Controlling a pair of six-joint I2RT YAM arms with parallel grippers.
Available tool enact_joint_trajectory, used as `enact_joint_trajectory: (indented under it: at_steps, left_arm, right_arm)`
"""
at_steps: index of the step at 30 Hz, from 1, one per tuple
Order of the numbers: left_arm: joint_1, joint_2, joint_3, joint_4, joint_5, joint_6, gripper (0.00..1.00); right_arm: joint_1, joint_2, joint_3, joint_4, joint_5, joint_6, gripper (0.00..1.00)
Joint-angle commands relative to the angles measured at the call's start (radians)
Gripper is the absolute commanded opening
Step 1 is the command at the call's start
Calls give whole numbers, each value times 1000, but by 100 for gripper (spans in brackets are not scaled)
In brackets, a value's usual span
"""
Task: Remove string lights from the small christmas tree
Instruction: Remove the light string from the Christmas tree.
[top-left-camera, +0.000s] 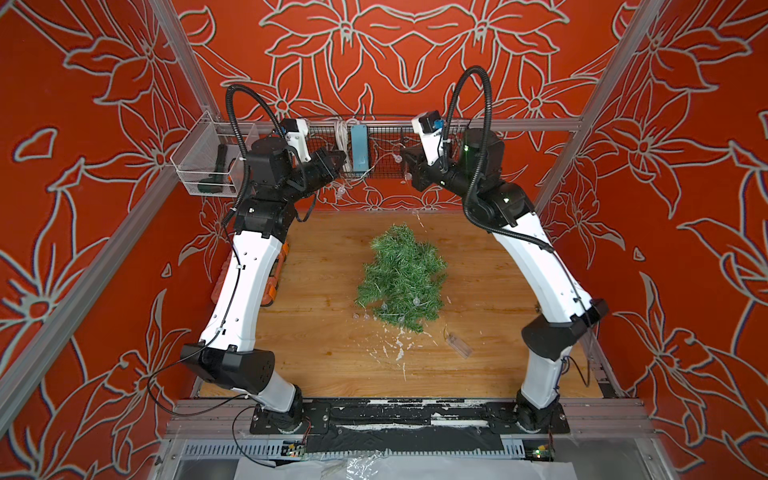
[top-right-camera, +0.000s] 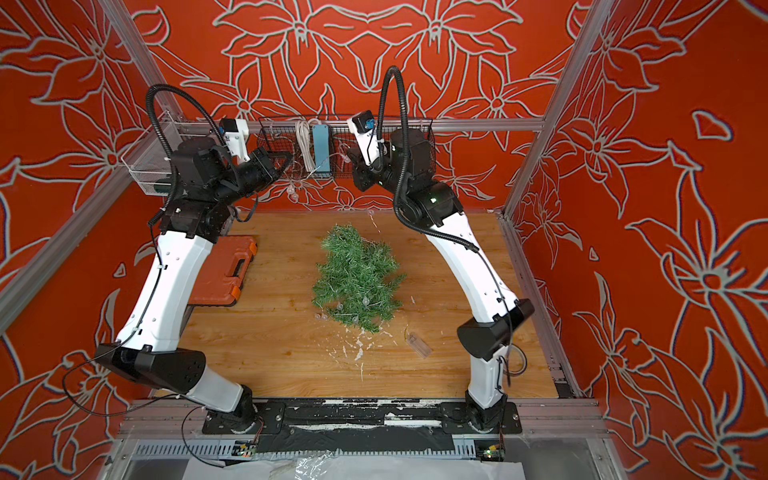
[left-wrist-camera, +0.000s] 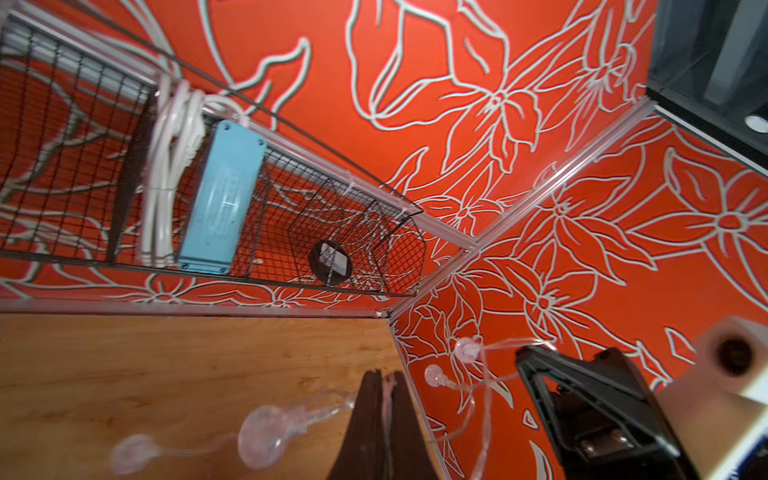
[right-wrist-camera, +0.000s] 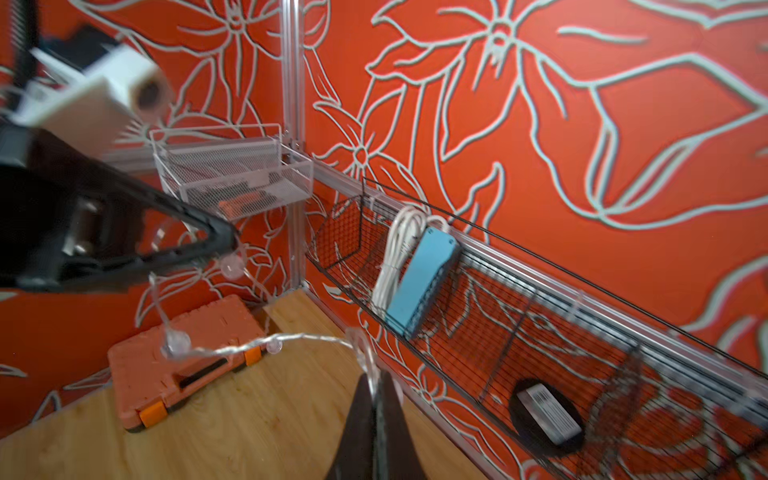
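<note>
Left fingers pressed together, pinching lights wire. Right fingers pinching same wire. Both high by back wall. Tree lies on bench, some bulbs on it.

The small christmas tree, green and bushy, lay flat on the wooden table. The string lights, thin wire with little clear bulbs, hung partly up in the air. Some bulbs rested on the tree's wide end. The clear battery box lay near it.
</note>
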Motion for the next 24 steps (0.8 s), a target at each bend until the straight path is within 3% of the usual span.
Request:
enact_joint_trajectory:
  at_steps: [1, 3, 5, 11, 24]
  left_arm:
    - [37, -1, -86, 144, 112, -16, 0]
    - [44, 4, -128, 188, 177, -17, 6]
    - [45, 6, -165, 205, 214, -13, 13]
    - [27, -37, -422, 477, 345, -107, 37]
    - [-12, -104, -648, 798, 401, -211, 62]
  right_arm:
    - [-4, 143, 218, -120, -153, 57, 0]
    - [-4, 218, 294, -123, -176, 85, 0]
    - [-5, 237, 274, -83, -190, 110, 0]
    - [-8, 273, 257, 6, -241, 190, 0]
    - [-8, 294, 259, 7, -273, 245, 0]
